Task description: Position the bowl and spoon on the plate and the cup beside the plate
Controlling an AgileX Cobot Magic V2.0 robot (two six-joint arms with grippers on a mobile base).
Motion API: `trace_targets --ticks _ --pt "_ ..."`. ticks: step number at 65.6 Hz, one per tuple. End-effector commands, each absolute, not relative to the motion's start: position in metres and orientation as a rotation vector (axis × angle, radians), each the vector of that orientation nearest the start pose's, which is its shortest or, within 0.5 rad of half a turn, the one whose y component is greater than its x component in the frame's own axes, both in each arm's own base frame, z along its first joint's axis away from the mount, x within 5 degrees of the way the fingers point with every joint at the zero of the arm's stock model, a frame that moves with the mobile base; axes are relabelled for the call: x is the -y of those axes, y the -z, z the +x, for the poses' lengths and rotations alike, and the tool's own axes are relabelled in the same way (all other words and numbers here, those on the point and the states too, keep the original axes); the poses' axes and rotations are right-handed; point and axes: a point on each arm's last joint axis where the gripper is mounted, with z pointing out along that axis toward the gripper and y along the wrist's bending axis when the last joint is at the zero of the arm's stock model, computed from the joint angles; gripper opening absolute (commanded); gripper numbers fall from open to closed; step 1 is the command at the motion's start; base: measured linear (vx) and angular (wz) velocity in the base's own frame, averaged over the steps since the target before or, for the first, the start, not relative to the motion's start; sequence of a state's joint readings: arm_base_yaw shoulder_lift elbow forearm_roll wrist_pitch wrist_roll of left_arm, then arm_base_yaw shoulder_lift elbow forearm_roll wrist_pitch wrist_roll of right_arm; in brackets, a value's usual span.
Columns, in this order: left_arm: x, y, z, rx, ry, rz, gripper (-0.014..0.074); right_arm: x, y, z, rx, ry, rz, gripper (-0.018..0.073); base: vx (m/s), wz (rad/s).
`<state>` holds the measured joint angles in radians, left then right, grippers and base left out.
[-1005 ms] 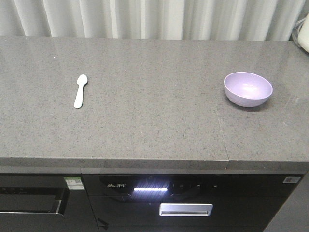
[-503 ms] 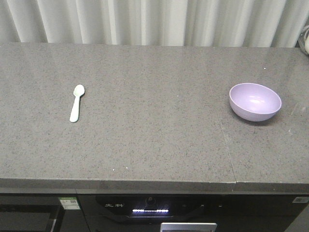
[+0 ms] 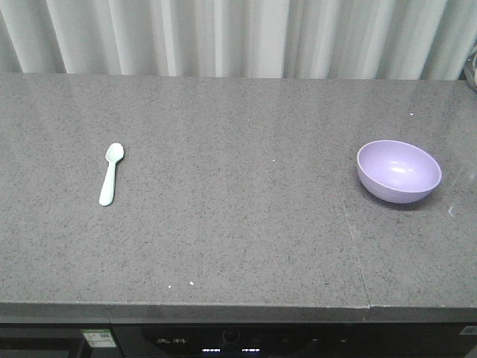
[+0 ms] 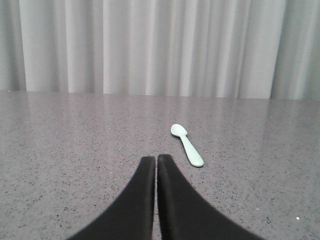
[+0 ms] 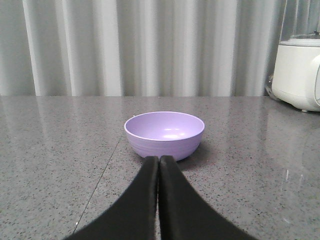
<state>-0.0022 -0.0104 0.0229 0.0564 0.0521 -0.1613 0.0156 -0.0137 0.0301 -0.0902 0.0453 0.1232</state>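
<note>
Spoon [image 3: 110,174] and bowl [image 3: 399,171] lie well apart on a grey speckled stone counter [image 3: 223,231], the spoon toward the left side and the bowl toward the right. The pale mint spoon lies flat with its scoop pointing at the curtain [image 3: 223,37] and its handle pointing at the front edge. The lavender bowl stands upright and holds nothing, just right of a thin seam [image 3: 352,231] that crosses the countertop.

Below the counter's front edge runs a dark appliance panel [image 3: 298,344]. It carries a short pale marking [image 3: 171,341] and small lit dots, with a white-and-green sticker [image 3: 97,339] to the left; none of this writing is large enough to read.

The left gripper [image 4: 156,159] is held level, well above counter height, with its black jaws pressed together, holding nothing, and the spoon [image 4: 187,145] lies ahead and to its right. The right gripper [image 5: 159,159] also has its jaws pressed together and empty, with their tips well short of the bowl [image 5: 164,134]. A white appliance [image 5: 299,75] stands at the counter's far right by the curtain.
</note>
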Motion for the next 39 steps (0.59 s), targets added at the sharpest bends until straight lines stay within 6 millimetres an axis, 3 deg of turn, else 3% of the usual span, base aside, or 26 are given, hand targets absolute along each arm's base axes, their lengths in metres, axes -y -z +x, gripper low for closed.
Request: trace_targets --ticks 1,39 --pt "0.0002 -0.2149 0.0539 -1.438 0.095 -0.078 -0.0006 -0.0011 -0.2039 0.0561 -1.475 -0.034 0.003 -0.0009 0.07 -0.01" --pt "0.0002 -0.2149 0.0539 -1.438 0.095 -0.078 -0.0006 -0.0011 -0.2039 0.0561 -1.475 -0.034 0.003 -0.0009 0.05 -0.01"
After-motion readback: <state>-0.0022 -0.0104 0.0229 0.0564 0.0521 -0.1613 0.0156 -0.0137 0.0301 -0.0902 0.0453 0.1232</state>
